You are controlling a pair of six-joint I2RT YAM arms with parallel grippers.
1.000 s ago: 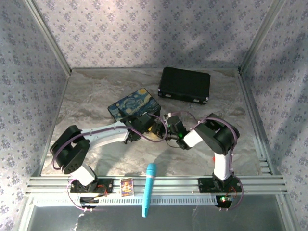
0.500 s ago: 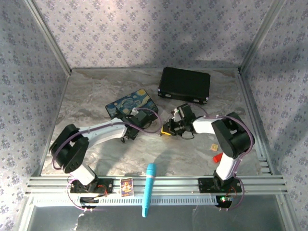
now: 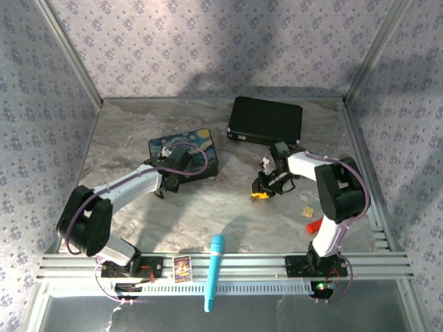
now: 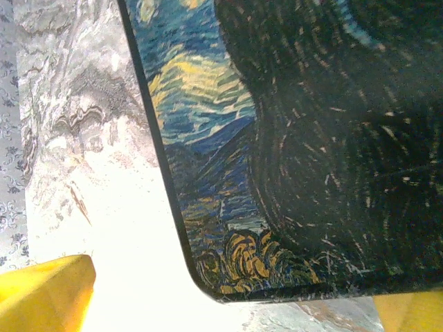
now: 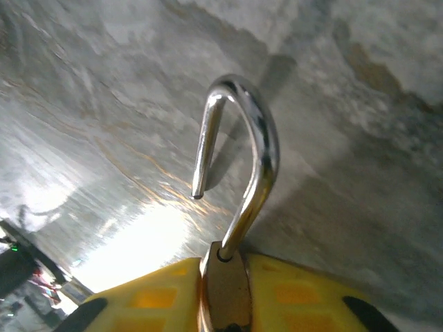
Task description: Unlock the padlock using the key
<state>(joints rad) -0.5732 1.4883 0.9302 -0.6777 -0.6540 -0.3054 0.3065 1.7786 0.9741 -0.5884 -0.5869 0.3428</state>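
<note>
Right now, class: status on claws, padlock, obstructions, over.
Left claw open at corner of Starry Night painted box. Right claw shut on small brass padlock, silver shackle open.

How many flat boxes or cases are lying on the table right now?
2. The Starry Night painted box lies left of centre; the black case lies near the far edge, right of centre. I see no spot where a third could be hidden.

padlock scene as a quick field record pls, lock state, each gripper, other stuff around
padlock: shackle open, one end free
right gripper: shut on padlock body
left gripper: open, at a corner of the Starry Night box
other items: black case, red block, small tan block, blue microphone
</note>
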